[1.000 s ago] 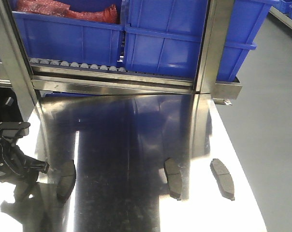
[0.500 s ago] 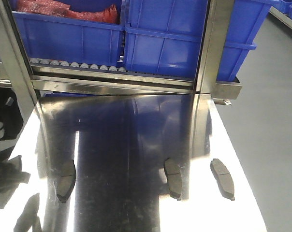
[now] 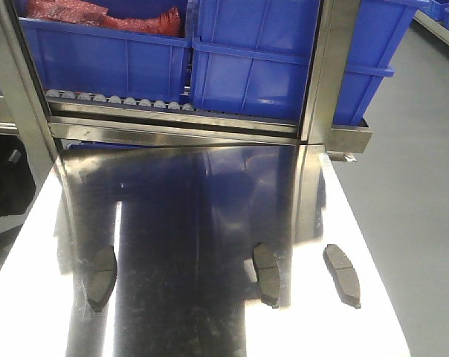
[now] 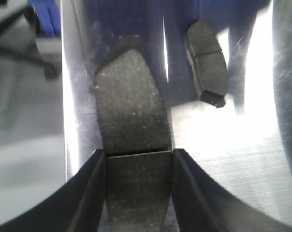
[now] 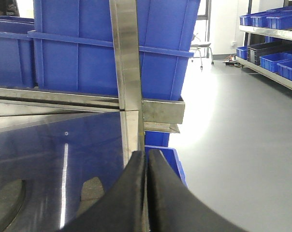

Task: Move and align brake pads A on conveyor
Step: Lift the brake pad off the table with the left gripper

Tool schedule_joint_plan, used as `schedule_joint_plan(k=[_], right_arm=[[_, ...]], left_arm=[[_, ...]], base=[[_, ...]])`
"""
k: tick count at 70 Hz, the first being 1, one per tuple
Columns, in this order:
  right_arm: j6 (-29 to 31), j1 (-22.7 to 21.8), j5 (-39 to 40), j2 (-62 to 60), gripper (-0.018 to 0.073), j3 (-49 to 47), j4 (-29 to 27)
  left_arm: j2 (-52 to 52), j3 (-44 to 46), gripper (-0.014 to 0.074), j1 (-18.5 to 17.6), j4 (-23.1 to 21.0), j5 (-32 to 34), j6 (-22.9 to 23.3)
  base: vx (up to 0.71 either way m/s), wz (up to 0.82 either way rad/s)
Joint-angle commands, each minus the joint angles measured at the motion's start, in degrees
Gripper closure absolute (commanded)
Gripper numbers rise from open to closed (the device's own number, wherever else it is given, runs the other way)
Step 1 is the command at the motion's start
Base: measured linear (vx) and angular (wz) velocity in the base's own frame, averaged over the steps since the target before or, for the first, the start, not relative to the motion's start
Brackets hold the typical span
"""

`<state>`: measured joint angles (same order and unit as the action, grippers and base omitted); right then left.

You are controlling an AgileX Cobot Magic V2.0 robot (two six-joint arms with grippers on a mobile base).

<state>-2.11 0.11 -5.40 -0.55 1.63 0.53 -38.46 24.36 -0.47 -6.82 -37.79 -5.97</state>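
left hand [image 4: 138, 152] pinching brake pad [image 4: 131, 96] by its sides | right hand [image 5: 146, 154] pressed together

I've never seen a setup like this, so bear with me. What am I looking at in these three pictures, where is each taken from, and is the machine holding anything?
This is a two-armed robot. One picture looks forward from its front over a shiny steel tabletop, where three flat dark grey brake pads lie, with blue plastic bins behind. The other two come from cameras on its wrists. The left tool grips another dark grey pad between its black fingers. The right tool is shut on nothing.
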Motion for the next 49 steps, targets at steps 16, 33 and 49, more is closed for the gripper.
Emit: schedule_joint_plan(k=[16,33,49], right_arm=[[0.2,-0.3,4.2,-0.6,0.0563,0.3,0.5],[0.2,-0.3,4.2,-0.6,0.0563,0.3,0.5],[0.2,-0.3,4.2,-0.6,0.0563,0.3,0.5]], left_arm=[[17.2,-1.0,0.0440,-0.4,-0.6,3.6,0.2],[20.4,-1.0,0.0440,-0.4,-0.6,2.7,0.2],[20.4,-1.0,0.0440,-0.4,-0.6,2.6,0.2]], base=[[0.00,0.00],[0.00,0.00],[0.00,0.00]])
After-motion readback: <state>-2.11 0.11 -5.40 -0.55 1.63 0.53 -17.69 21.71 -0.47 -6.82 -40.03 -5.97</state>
